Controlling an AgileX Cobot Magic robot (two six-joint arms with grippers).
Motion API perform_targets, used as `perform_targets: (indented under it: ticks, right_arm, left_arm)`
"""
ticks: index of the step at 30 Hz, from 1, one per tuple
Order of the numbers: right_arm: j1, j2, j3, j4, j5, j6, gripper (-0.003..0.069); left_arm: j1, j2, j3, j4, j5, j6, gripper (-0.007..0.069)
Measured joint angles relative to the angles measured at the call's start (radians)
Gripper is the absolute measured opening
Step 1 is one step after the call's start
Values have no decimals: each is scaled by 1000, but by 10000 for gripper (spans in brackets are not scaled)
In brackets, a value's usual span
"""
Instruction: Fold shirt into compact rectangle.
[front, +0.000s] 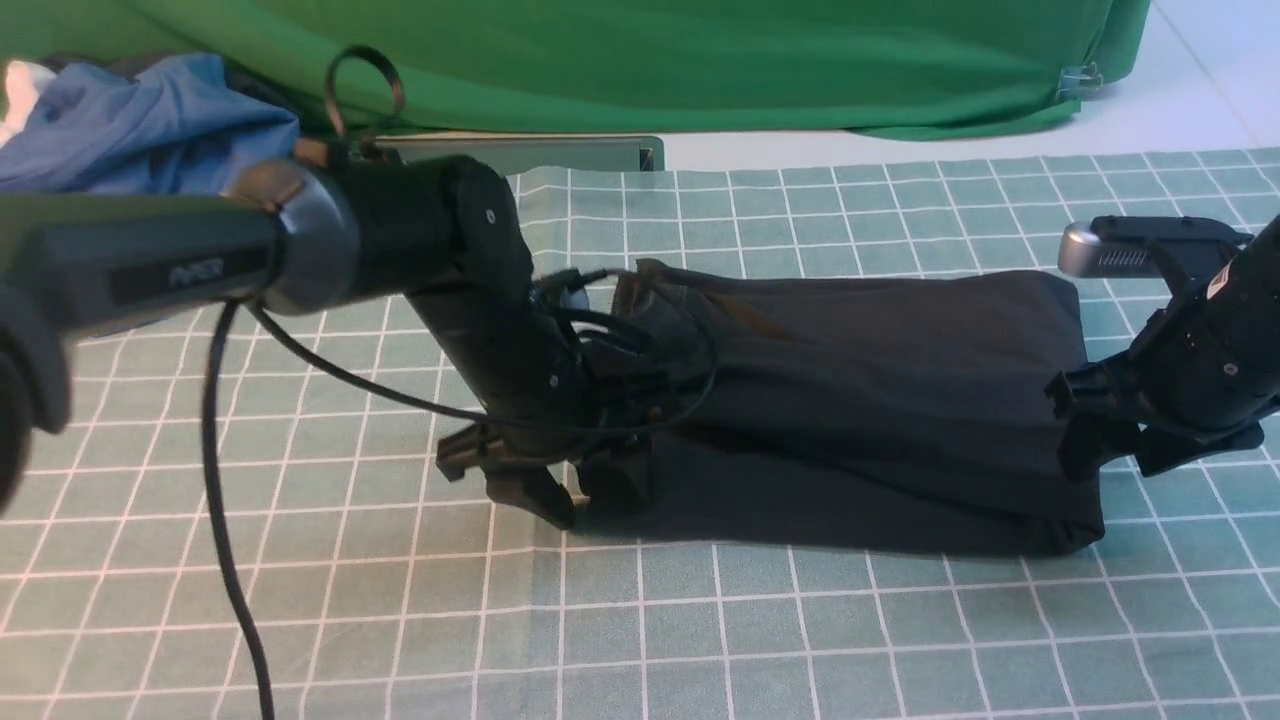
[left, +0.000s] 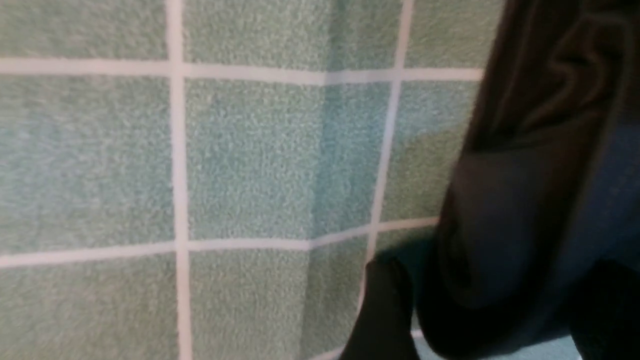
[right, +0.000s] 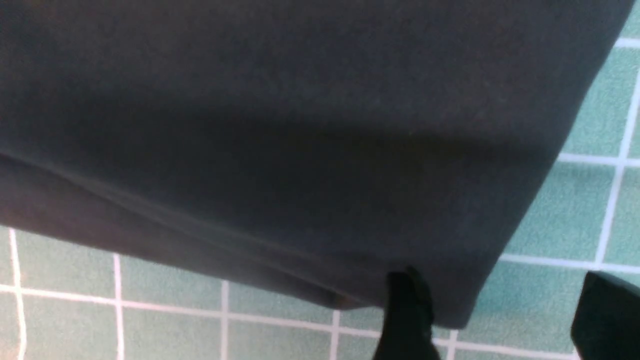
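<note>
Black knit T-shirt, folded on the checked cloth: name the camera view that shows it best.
The front view: the whole black knit T-shirt lies as a rough rectangle between both arms. The right wrist view shows only one folded corner; the left wrist view shows a blurred dark edge.

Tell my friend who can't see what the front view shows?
A black shirt lies folded into a long block on a green checked cloth. The left gripper and right gripper sit open at its two ends. Blue clothes lie far left.
</note>
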Motion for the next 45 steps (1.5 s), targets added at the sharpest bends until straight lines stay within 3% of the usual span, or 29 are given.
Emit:
perform_targets:
  ticks: [3, 6, 8, 10, 11, 13, 20, 29, 33, 38, 45]
  right_arm:
    - [0, 1, 0, 3, -8, 1, 438]
    - [0, 0, 0, 12, -3, 1, 372]
    - [0, -5, 0, 15, 15, -5, 281]
    - [0, -14, 0, 15, 32, -15, 214]
    - [0, -31, 0, 15, 67, -15, 113]
    - [0, -64, 0, 15, 107, -23, 55]
    - [-1, -258, 1, 15, 242, -34, 27]
    - [-1, -536, 1, 14, 283, -38, 27]
    - [-1, -650, 1, -8, 284, -60, 27]
    - [-1, -741, 1, -27, 284, -62, 27]
    - [-1, -772, 1, -48, 306, -79, 27]
  left_arm:
    - [-13, 1, 0, 0, -10, 8, 389]
    - [-25, 1, 0, 2, -23, 13, 279]
    - [-37, 1, 0, 7, -25, 32, 165]
    - [-46, 1, 0, 9, -25, 49, 104]
    - [-61, -1, 0, 11, -20, 76, 45]
    - [-77, -12, 1, 11, -11, 85, 23]
    - [-122, -71, 13, 6, 107, 81, 17]
    - [-126, -72, 73, 8, 98, 56, 18]
    - [-126, -99, 54, 70, 98, 18, 25]
    - [-126, -140, 42, 170, 113, -33, 81]
    - [-126, -142, 39, 121, 122, -55, 229]
